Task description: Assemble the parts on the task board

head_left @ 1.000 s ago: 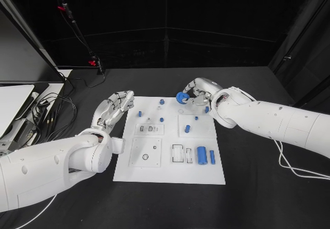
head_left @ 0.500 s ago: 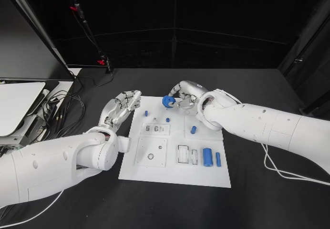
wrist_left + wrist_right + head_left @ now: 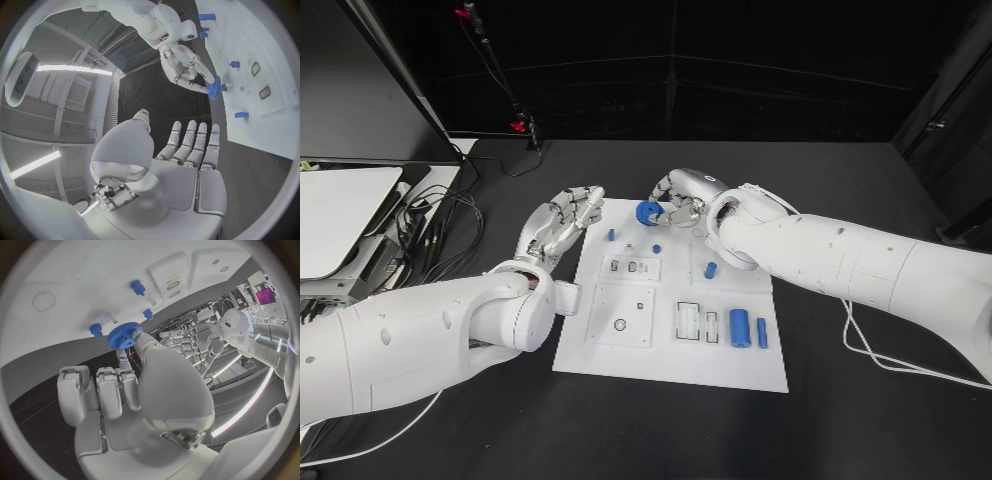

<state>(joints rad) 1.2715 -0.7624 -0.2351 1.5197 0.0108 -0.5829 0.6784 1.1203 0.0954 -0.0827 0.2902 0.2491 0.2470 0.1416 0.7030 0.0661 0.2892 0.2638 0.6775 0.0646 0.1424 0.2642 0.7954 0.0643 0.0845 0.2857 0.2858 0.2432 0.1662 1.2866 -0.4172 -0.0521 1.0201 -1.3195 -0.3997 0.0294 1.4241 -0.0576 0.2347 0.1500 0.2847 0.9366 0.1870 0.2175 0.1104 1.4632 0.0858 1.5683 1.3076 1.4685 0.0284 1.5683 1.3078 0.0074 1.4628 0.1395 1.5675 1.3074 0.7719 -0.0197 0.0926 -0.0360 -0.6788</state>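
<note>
The white task board [image 3: 632, 355] lies mid-table. My right hand [image 3: 687, 198] hovers over its far edge and pinches a blue gear [image 3: 648, 212] in its fingertips. The same gear [image 3: 124, 335] shows in the right wrist view beside small blue pegs [image 3: 137, 287], and the gear [image 3: 214, 87] shows again in the left wrist view. My left hand [image 3: 567, 218] floats by the board's far left corner, fingers straight and apart, holding nothing. On the board stand blue pegs [image 3: 610, 235] and a blue piece [image 3: 711, 269]. Two blue cylinders [image 3: 738, 326] lie near the right edge.
Cables [image 3: 437, 235] and a pale flat device [image 3: 336, 215] crowd the table's left side. A dark panel [image 3: 372, 90] rises behind them, and a stand with a red light [image 3: 516, 127] sits at the back. Bare black tabletop [image 3: 877, 400] surrounds the board's right and near sides.
The head camera has shifted. Relative to the board, my right hand has carried the gear leftward along the far edge, toward the left pegs. My left hand stays open by the far left corner.
</note>
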